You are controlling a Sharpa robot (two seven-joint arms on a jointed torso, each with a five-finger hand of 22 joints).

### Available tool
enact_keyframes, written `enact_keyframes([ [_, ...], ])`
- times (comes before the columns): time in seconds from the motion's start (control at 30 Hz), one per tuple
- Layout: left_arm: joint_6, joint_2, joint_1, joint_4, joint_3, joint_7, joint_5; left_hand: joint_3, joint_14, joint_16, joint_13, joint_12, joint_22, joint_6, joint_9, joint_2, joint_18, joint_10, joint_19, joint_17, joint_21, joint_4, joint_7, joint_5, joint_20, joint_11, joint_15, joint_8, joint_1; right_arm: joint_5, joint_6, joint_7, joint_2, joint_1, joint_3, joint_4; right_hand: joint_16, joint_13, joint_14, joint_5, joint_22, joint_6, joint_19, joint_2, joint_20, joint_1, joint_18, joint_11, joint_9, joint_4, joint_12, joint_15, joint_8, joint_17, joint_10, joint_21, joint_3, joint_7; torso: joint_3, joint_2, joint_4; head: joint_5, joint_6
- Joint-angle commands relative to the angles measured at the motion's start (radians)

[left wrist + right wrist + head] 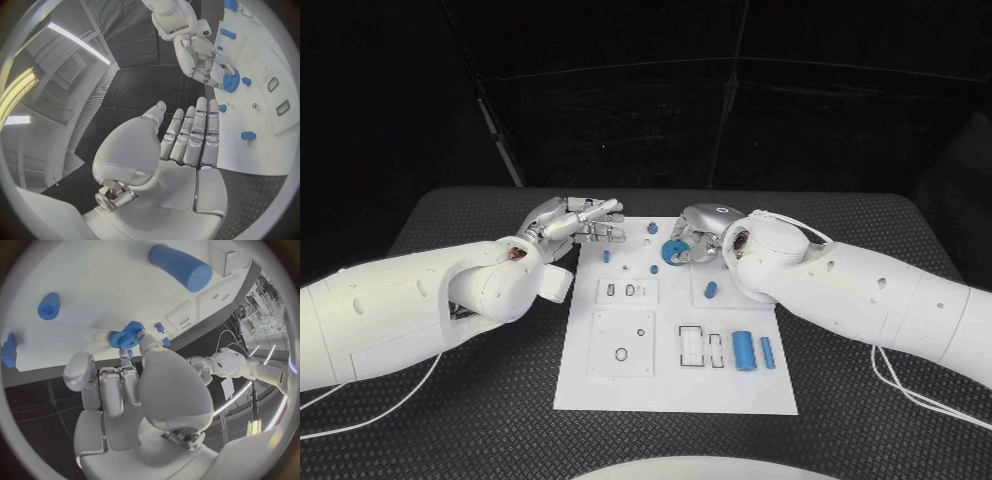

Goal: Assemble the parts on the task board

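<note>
The surface (473,400) is black with a fine dotted weave. On it lies the plain white board (678,385), marked with thin dark outlines of rectangles and ovals. The parts are all blue: a toothed gear (674,251) at the fingertips of the right hand (705,236), a small peg (652,229) between the two hands, and two cylinders (746,351) on the board, nearer the right arm than the left. Both hands are silver; the fingers have paler, grey-white pads (195,131). Both arms (430,310) are glossy white, trailing thin white cables (387,405).
</note>
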Motion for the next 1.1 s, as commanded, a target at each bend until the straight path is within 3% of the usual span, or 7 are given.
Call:
enact_keyframes([
  [0.03, 0.014, 0.002, 0.002, 0.000, 0.001, 0.008, -0.004, 0.001, 0.008, -0.007, -0.001, 0.002, -0.001, 0.006, -0.001, -0.002, 0.014, 0.004, 0.004, -0.002, -0.003, -0.003, 0.041, 0.002, 0.000, 0.004, 0.000, 0.003, -0.005, -0.030, 0.020, 0.004, 0.000, -0.004, -0.002, -0.002, 0.004, 0.156, 0.103, -0.010, 0.002, 0.021, 0.004, 0.012, 0.003, 0.028, -0.014, 0.002, 0.005, -0.021, 0.005, 0.000, 0.012, 0.261, 0.028, 0.003, 0.016, -0.002, 0.0002, 0.000, 0.0000, -0.001, -0.002],
  [0.23, 0.014, 0.002, 0.002, 0.000, 0.001, 0.007, -0.004, 0.002, 0.008, -0.007, -0.001, 0.002, -0.001, 0.006, -0.001, -0.002, 0.014, 0.004, 0.004, -0.002, -0.003, -0.003, 0.041, 0.002, 0.000, 0.004, 0.000, 0.002, -0.005, -0.054, 0.001, 0.010, 0.000, -0.007, -0.002, 0.000, 0.004, 0.162, 0.104, -0.005, 0.005, 0.053, 0.005, 0.034, -0.003, 0.064, -0.014, -0.005, 0.008, -0.056, 0.008, -0.006, 0.026, 0.263, 0.031, 0.005, 0.062, -0.009, -0.0003, 0.000, 0.0004, -0.002, -0.003],
  [0.37, 0.014, 0.002, 0.002, 0.000, 0.001, 0.007, -0.004, 0.002, 0.008, -0.007, -0.001, 0.002, -0.001, 0.006, -0.001, -0.002, 0.014, 0.004, 0.004, -0.002, -0.003, -0.003, 0.041, 0.002, 0.000, 0.004, 0.000, 0.002, -0.005, -0.071, -0.039, 0.020, -0.002, -0.009, -0.002, 0.004, 0.004, 0.170, 0.104, 0.001, 0.011, 0.078, 0.008, 0.045, -0.007, 0.069, -0.015, -0.011, 0.010, -0.069, 0.013, -0.011, 0.035, 0.263, 0.037, 0.009, 0.090, -0.016, -0.0003, 0.000, -0.0005, -0.001, -0.004],
  [0.7, 0.014, 0.001, 0.002, 0.000, 0.001, 0.008, -0.004, 0.002, 0.008, -0.007, -0.001, 0.002, -0.001, 0.006, -0.001, -0.002, 0.014, 0.004, 0.004, -0.002, -0.003, -0.003, 0.041, 0.002, 0.000, 0.004, 0.000, 0.002, -0.005, -0.071, -0.156, 0.058, -0.015, -0.016, -0.002, 0.043, 0.004, 0.181, 0.104, 0.034, 0.015, 0.106, 0.011, 0.040, -0.015, 0.031, -0.016, -0.021, 0.011, -0.072, 0.021, -0.020, 0.044, 0.263, 0.046, 0.012, 0.118, -0.027, -0.0004, 0.000, 0.0012, 0.002, 0.000],
  [1.1, 0.014, 0.000, 0.002, 0.001, 0.001, 0.007, -0.004, 0.003, 0.009, -0.008, -0.001, 0.001, -0.002, 0.006, -0.001, -0.001, 0.014, 0.004, 0.004, -0.002, -0.004, -0.004, 0.041, 0.002, 0.000, 0.004, 0.000, 0.002, -0.004, -0.062, -0.193, 0.069, -0.004, -0.018, -0.002, 0.069, 0.004, 0.183, 0.104, 0.028, 0.014, 0.109, 0.011, 0.033, -0.017, 0.012, -0.016, -0.023, 0.009, -0.069, 0.022, -0.022, 0.043, 0.263, 0.048, 0.011, 0.122, -0.029, -0.0009, 0.001, 0.0008, 0.004, 0.000],
])
